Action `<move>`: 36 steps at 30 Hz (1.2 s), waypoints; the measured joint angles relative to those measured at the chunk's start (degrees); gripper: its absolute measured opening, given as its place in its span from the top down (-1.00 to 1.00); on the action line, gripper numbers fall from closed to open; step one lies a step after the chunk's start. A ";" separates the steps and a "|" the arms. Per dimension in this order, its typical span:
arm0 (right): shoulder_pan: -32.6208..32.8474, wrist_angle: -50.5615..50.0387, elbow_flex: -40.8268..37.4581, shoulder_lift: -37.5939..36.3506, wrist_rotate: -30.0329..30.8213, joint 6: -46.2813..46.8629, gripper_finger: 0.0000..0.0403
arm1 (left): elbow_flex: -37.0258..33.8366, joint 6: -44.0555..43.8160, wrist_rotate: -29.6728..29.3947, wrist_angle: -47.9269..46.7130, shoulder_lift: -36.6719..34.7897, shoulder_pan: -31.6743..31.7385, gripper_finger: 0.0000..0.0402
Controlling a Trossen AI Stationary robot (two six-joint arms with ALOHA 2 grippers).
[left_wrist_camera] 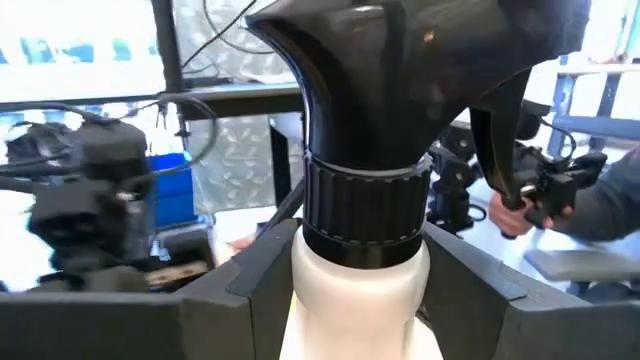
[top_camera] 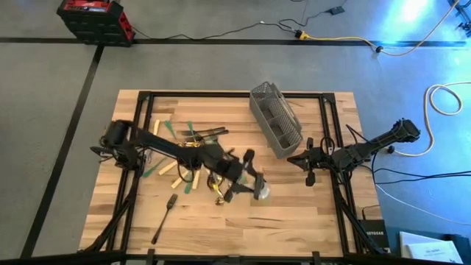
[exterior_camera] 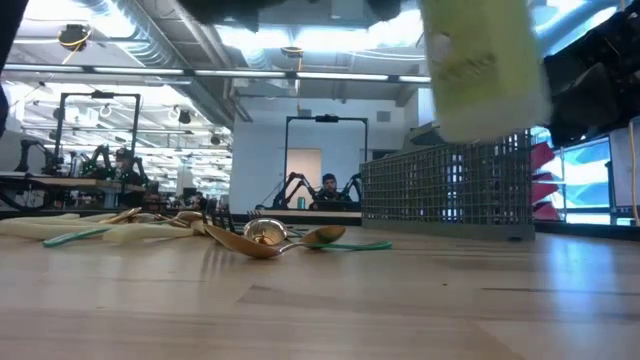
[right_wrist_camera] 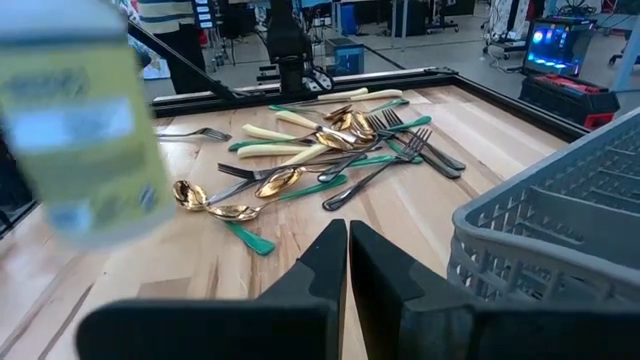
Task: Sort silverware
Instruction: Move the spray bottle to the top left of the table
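The silverware (top_camera: 184, 154) lies in a loose pile on the table's left half: gold spoons, green-handled and cream-handled pieces and dark forks. The pile also shows in the right wrist view (right_wrist_camera: 330, 150) and the low view (exterior_camera: 250, 235). One black fork (top_camera: 163, 218) lies apart near the near edge. My left gripper (top_camera: 246, 184) is over the table's middle, shut on a spray bottle (top_camera: 261, 191) with a black spray head. My right gripper (right_wrist_camera: 347, 250) is shut and empty, beside the grey mesh caddy (top_camera: 276, 119). My left gripper holds the spray bottle by its white neck (left_wrist_camera: 360, 285), just below the black ribbed collar, pinched between the two fingers (left_wrist_camera: 250, 290). The fingers come level from the table's left. The bottle (exterior_camera: 485, 65) is lifted clear of the table and stands about upright.
The grey mesh caddy (right_wrist_camera: 560, 230) lies on the table's far right part, close to my right gripper. A black metal frame (top_camera: 324, 96) runs round the tabletop. Bare wood (top_camera: 294, 221) shows along the near right. A person (exterior_camera: 328, 190) sits in the room behind.
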 joint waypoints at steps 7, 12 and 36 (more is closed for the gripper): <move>-0.01 -0.04 -0.02 -0.01 0.02 -0.07 1.00 | -0.04 6.46 -2.18 -19.29 -13.26 5.34 0.15; -0.01 -0.05 0.00 -0.01 0.02 -0.07 1.00 | -0.04 12.57 -7.86 -32.73 -24.17 8.51 0.15; 0.01 0.20 -0.01 -0.01 0.04 -0.09 1.00 | -0.02 8.13 -31.70 -55.64 -53.26 37.80 0.15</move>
